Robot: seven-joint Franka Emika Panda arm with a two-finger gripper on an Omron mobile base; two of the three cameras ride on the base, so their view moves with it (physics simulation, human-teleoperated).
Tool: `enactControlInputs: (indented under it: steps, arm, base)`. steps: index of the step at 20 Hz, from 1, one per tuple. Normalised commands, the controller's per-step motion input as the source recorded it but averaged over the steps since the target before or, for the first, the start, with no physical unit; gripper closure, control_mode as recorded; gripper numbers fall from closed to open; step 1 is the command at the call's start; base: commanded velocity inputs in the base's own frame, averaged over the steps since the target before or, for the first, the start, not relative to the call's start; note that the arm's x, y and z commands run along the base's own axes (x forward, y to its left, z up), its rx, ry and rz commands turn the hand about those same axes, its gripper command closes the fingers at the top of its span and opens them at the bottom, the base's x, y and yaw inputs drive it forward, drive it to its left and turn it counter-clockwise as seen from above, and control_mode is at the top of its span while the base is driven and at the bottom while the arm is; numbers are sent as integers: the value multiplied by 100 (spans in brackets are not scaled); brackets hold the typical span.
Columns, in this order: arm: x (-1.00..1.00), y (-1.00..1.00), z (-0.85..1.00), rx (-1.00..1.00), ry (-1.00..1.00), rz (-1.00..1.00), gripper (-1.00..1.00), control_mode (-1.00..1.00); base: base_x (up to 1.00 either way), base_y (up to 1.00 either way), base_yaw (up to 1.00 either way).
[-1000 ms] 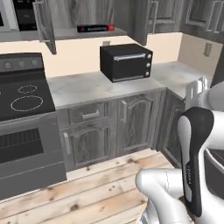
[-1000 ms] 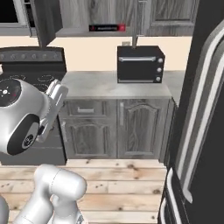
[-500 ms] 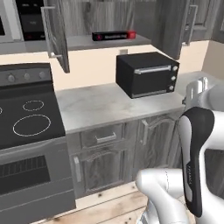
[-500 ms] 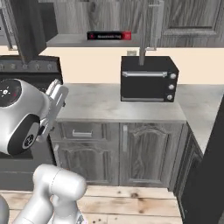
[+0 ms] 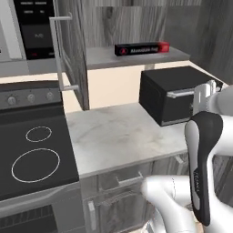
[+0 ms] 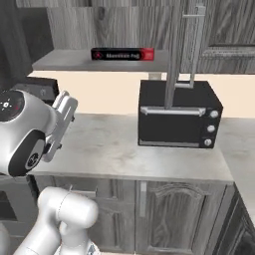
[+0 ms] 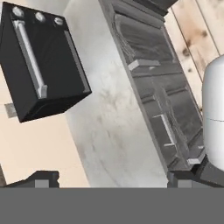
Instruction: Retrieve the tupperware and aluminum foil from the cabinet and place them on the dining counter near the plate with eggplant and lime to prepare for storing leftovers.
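The aluminum foil [image 5: 141, 48] is a long black box with a red right end. It lies on the bottom shelf of the open cabinet [image 5: 136, 57], also seen as aluminum foil [image 6: 123, 54] from the right. The cabinet's doors [image 5: 73, 54] stand swung out, each with a silver bar handle [image 6: 195, 45]. My gripper [image 6: 66, 103] hangs low over the kitchen counter's front edge, well below and short of the shelf. In the hand view the gripper [image 7: 112, 179] is open with nothing between its fingertips [image 7: 42, 179]. The tupperware, dining counter, plate, eggplant and lime are out of view.
A black toaster [image 6: 177, 115] stands on the marbled kitchen counter [image 5: 118, 136] under the shelf, right of the bare stretch. A black stove [image 5: 32, 154] lies at the left, with a microwave [image 5: 34, 27] above it. Grey drawers and doors [image 7: 157, 87] run below the counter.
The base has driven closer, so cabinet, shelf and toaster now look larger and nearer. The gripper has stayed open and holds the same pose before the cameras.
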Motion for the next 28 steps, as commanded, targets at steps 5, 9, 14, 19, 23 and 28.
enactControlInputs:
  steps: [5, 9, 14, 19, 23, 28]
  arm:
    - [0, 0, 0, 0, 0, 0, -100, 100]
    - [25, 1, 8, 2, 0, 14, -100, -100]
    - [3, 41, 49, -15, 0, 17, -100, -100]
    - [3, 67, 52, -26, 0, 6, -100, -100]
    - [42, 13, 30, -27, 6, 0, -100, -100]
    - [36, -32, 10, -10, 0, 0, -100, -100]
  base:
    - [100, -14, 9]
    - [21, -3, 4]
    - [0, 0, 0]
    - [0, 0, 0]
    - [0, 0, 0]
    - [0, 0, 0]
